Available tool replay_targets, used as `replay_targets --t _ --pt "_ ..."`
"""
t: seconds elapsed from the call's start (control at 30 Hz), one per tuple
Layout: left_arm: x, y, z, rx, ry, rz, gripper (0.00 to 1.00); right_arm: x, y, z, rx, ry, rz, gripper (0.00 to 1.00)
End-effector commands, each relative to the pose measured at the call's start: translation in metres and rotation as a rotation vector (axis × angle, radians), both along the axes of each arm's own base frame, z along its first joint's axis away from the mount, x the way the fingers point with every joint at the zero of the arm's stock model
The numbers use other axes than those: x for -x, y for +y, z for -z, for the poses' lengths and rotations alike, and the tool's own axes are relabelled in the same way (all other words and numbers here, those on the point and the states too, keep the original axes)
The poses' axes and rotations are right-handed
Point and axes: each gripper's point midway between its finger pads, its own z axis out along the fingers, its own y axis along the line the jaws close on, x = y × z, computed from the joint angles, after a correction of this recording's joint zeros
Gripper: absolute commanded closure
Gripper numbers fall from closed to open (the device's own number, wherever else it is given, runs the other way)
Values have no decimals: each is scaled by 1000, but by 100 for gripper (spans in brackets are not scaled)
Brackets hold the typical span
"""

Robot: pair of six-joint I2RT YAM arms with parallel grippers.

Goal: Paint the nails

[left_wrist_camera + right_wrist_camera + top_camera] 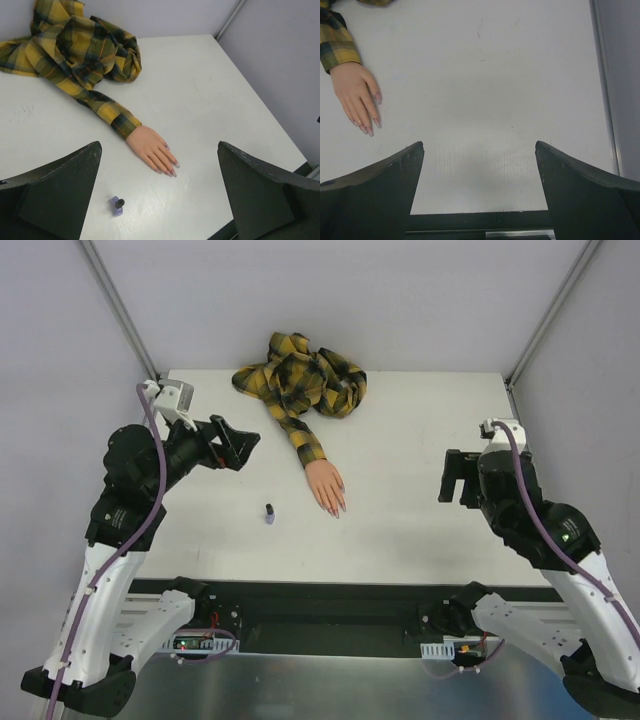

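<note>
I can read no text, brand, number or sign in any of my three views; the small purple bottle (117, 205) is too small and soft for me to make out a label; the circuit board (200, 643) at the left arm's base is too tiny to read.

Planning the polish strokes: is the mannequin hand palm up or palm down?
Palm down. The mannequin hand lies flat on the table with its nails facing up at the fingertips.
</note>
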Motion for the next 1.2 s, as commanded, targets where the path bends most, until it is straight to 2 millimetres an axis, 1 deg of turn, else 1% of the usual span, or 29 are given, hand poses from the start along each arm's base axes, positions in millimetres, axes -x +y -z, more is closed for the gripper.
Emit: replay_targets --t 0.0,0.03,0.13,0.17,0.27,0.3,0.33,0.37,0.4,0.43,0.47,0.5,0.53,0.57,0.6,0.63,0.67,0.7,0.73,0.77,0.8,0.83,0.87,0.9,0.97,1.0,1.03,1.07,1.17 --pt "-12 2 31 -63 50 -11 1 -12 -11 9 45 25 129 5" --pt "-15 2 41 -63 79 -21 1 -16 -8 7 23 14 147 4" --pt "-30 1 55 -73 138 -41 1 -27 13 13 -17 21 82 4" --pt "-33 1 60 -78 155 -47 1 -33 32 24 -60 32 19 4" --pt "-48 15 74 -78 221 -155 1 -45 66 40 -164 88 -28 4" --pt "-50 22 77 -68 242 -194 1 -49 76 45 -203 118 -17 4" --pt "-56 40 79 -32 266 -292 1 -55 87 59 -192 168 -8 4" --pt "-57 51 79 -11 279 -350 1 -55 97 66 -160 192 -8 4" --pt "-57 62 82 -2 294 -414 1 -61 108 57 -183 177 16 4" --pt "-56 83 80 28 288 -531 1 -63 117 60 -166 181 25 4" --pt "-54 93 80 32 284 -580 1 -67 138 75 -101 201 22 4" --pt "-52 100 80 28 276 -618 1 -69 150 78 -99 208 31 4" --pt "-50 106 81 20 271 -646 1 -76 169 69 -148 200 53 4" --pt "-49 116 84 2 268 -707 1 -75 191 90 -84 234 50 4" --pt "-48 121 87 -8 275 -737 1 -78 207 97 -71 244 45 4" --pt "-47 127 97 -10 308 -781 1 -84 230 81 -129 218 46 4" --pt "-46 136 101 -16 318 -838 1 -79 250 84 -121 228 19 4" --pt "-44 140 108 -23 333 -859 1 -83 271 106 -90 258 17 4" --pt "-43 142 111 -32 337 -870 1 -85 292 97 -138 246 2 4" --pt "-42 144 113 -37 341 -879 1 -80 316 103 -166 263 -27 4" --pt "-38 151 115 -39 339 -908 1 -79 333 123 -150 285 -34 4" --pt "-36 153 115 -44 336 -920 1 -76 346 130 -158 295 -46 1" --pt "-33 156 116 -52 337 -934 1 -70 369 124 -209 287 -76 1" --pt "-30 162 115 -58 329 -962 1 -68 380 140 -198 300 -80 4" --pt "-27 165 114 -60 332 -980 1 -59 404 140 -233 286 -116 11" --pt "-27 165 113 -60 332 -980 1 -56 411 146 -233 287 -124 13" --pt "-28 163 113 -56 334 -968 1 -55 415 156 -219 291 -122 16" --pt "-28 161 114 -57 336 -960 1 -52 419 159 -215 285 -128 19" --pt "-30 156 117 -54 351 -932 1 -52 421 171 -183 289 -134 25"
